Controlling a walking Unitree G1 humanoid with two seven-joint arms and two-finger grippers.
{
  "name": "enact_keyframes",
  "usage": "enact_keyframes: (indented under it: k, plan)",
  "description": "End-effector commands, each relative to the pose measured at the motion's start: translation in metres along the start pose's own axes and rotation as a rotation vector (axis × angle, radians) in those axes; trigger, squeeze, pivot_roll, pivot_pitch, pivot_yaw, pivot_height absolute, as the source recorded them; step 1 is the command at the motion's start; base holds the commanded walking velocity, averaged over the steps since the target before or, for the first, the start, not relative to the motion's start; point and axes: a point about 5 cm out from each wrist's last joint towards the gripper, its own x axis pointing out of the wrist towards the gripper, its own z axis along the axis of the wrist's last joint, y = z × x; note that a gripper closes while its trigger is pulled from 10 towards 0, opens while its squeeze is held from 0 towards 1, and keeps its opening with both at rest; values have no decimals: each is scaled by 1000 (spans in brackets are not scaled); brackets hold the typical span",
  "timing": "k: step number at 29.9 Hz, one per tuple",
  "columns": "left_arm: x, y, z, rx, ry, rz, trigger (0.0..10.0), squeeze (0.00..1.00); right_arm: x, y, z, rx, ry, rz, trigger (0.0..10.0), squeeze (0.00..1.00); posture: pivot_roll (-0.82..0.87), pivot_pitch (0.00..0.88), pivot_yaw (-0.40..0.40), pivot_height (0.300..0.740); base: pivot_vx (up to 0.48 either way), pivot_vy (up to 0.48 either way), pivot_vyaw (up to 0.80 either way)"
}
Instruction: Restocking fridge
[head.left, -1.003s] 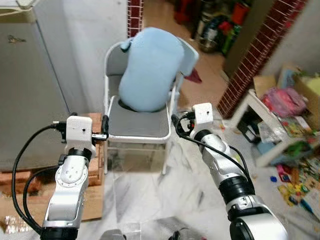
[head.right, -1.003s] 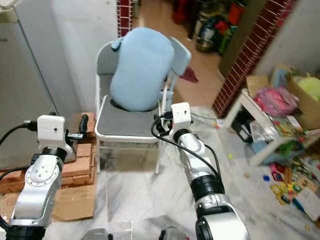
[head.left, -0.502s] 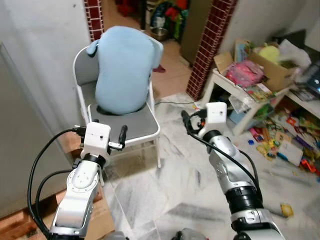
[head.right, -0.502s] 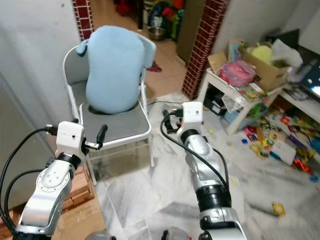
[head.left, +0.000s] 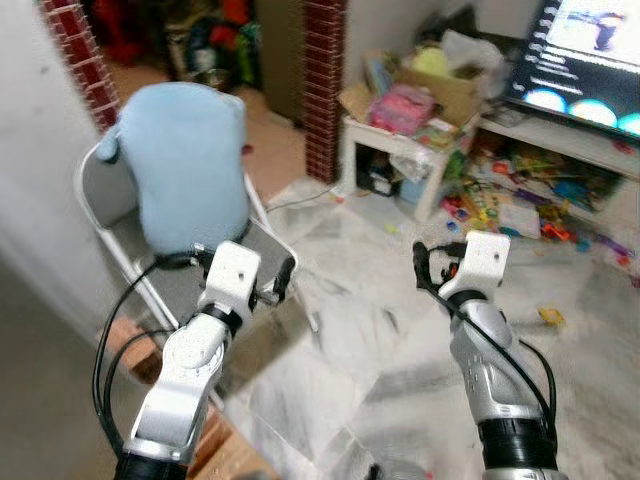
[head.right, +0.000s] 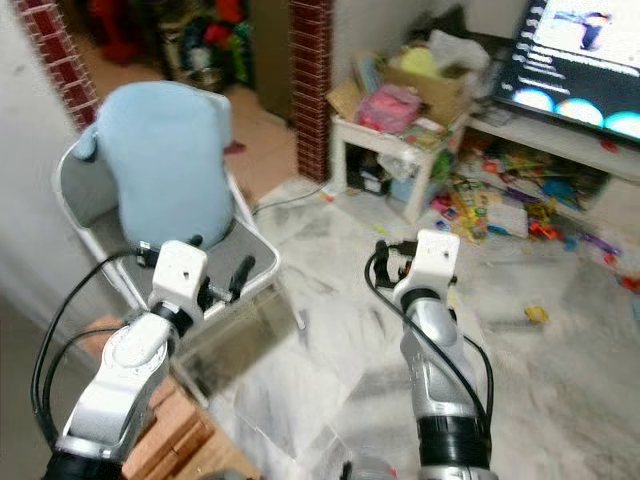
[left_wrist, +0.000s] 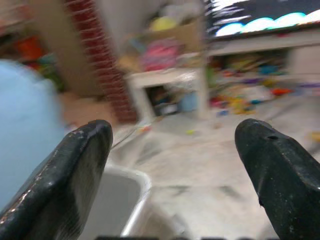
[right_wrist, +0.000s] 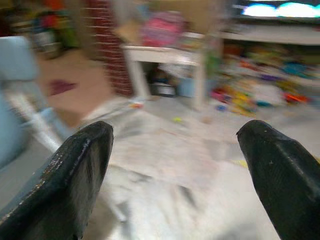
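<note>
Fridge stock is nowhere in either gripper: the left gripper (left_wrist: 170, 165) and the right gripper (right_wrist: 175, 165) both hang in the air with fingers spread wide and nothing between them. At ten o'clock stands a white folding chair (head.left: 262, 242) bearing a pale blue cushion (head.left: 185, 160), touching its backrest. At twelve o'clock a low white table (head.left: 390, 150) carries a cardboard box (head.left: 430, 85) of pink and yellow things. Toys (head.left: 520, 205) litter the marble floor (head.left: 370, 310) at two o'clock, under a lit screen (head.left: 590, 45).
</note>
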Motion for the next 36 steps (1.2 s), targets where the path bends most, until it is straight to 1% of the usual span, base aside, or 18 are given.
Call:
enact_keyframes:
  k: [1, 4, 5, 6, 7, 9, 11, 15, 19, 24, 26, 31, 36]
  plan:
    - [-1, 6, 3, 14, -25, 19, 10000, 0, 0, 13, 9, 12, -21, 32, 10000, 0, -23, 0, 21, 740, 0, 0, -800]
    - [-1, 7, 4, 14, -37, 25, 10000, 0, 1, 17, 11, -5, -8, 54, 10000, 0, -11, 0, -18, 740, 0, 0, -800]
    - [-2, 7, 4, 17, -42, 28, 10000, 0, 1, 18, 11, -8, -6, 60, 10000, 0, -11, 0, -18, 740, 0, 0, -800]
    - [-3, 6, 3, 1, -42, 24, 10000, 0, 2, 19, 11, -15, -6, 70, 10000, 0, -8, 0, -26, 740, 0, 0, -800]
    - [-5, 7, 1, -7, -40, 33, 10000, 0, 6, 24, 15, -27, -8, 92, 10000, 0, 6, 0, -63, 740, 0, 0, -800]
    - [-8, 10, -2, -9, -21, 95, 10000, 0, 12, 28, 21, -36, -18, 107, 10000, 0, 14, 0, -70, 740, 0, 0, -800]
    - [-9, 12, -4, -32, -5, 144, 10000, 0, 16, 30, 25, -36, -23, 106, 10000, 0, 19, 0, -71, 740, 0, 0, -800]
    - [-9, 12, -5, -41, 16, 149, 10000, 0, 21, 31, 29, -24, -29, 94, 10000, 0, 25, 0, -63, 740, -65, 0, -800]
    - [-8, 13, -5, -34, 16, 144, 10000, 0, 21, 31, 28, -18, -26, 88, 10000, 0, 30, 0, -62, 740, -278, 0, -800]
    - [-7, 24, -3, -32, 15, 180, 10000, 0, 19, 34, 23, -10, -13, 91, 10000, 0, 31, 0, -70, 740, -283, 0, -800]
    - [-7, 26, -3, -37, 16, 189, 10000, 0, 19, 35, 23, -10, -11, 94, 10000, 0, 32, 0, -73, 740, -281, 0, -800]
    - [-8, 26, -4, -39, 20, 194, 10000, 0, 18, 35, 22, -11, -10, 93, 10000, 0, 31, 0, -71, 740, -281, 0, -800]
    - [-8, 26, -4, -30, 15, 184, 10000, 0, 19, 30, 22, -12, -13, 67, 10000, 0, 17, 0, -60, 740, -215, 0, -800]
